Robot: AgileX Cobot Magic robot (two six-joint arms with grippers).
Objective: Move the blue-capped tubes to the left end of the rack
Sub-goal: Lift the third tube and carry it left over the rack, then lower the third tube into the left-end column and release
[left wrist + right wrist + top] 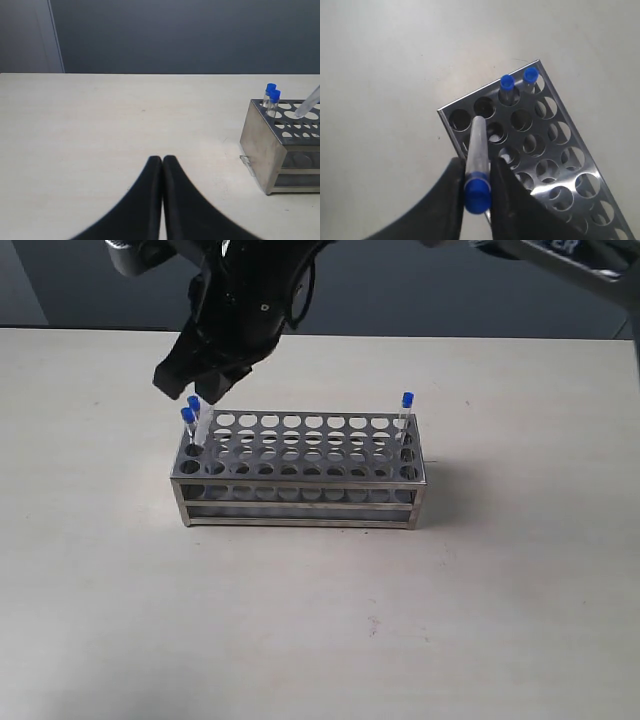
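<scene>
The silver rack (300, 475) stands mid-table. Two blue-capped tubes (188, 420) sit in holes at its left end, and a third (407, 402) stands at the far right end. My right gripper (195, 390) has reached across above the left end and is shut on a fourth blue-capped tube (477, 145). That tube tilts, its lower tip just over a hole beside the two seated tubes (506, 85). In the right wrist view, my right gripper (476, 172) pinches the tube just below its cap. My left gripper (162, 159) is shut and empty, hovering left of the rack (280, 150).
The beige table (320, 620) extends all round the rack. A dark wall runs behind the far edge. The right arm's body hangs over the rack's back left corner.
</scene>
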